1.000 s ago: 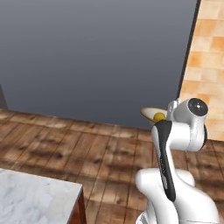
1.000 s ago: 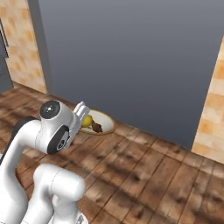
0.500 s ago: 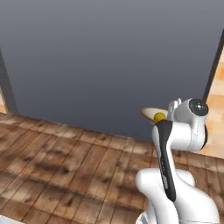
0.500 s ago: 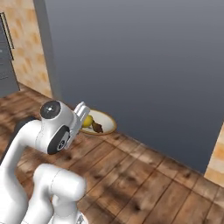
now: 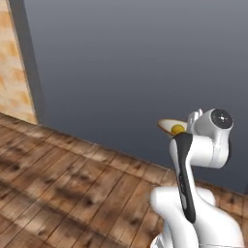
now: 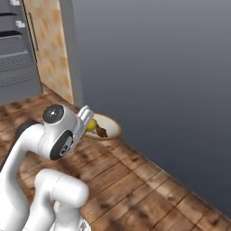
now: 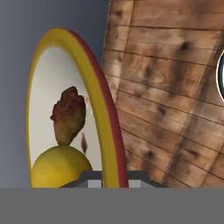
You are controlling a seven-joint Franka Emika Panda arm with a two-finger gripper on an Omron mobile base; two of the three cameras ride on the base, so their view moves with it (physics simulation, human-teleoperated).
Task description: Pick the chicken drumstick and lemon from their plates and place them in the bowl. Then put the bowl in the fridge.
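Wooden plank flooring (image 5: 72, 189) runs up to a tall, flat dark grey panel (image 5: 145, 68), which looks like a plain wall. A tan stone-tiled wall (image 6: 49, 49) stands at the left. The white robot arm holds the bowl (image 6: 110, 128) out in front of it, above the floor and near the grey panel. Inside the bowl lie the lemon (image 7: 59, 166) and the chicken drumstick (image 7: 68, 114), touching each other. The gripper (image 7: 110, 177) is closed on the bowl's rim.

Both foods are in, so the step in hand appears to be carrying the bowl to the fridge. Next it needs an open shelf to set the bowl on. No shelves, bins or handle can be made out on the panel, and the fingertips are largely cut off at the bottom of the hand view.
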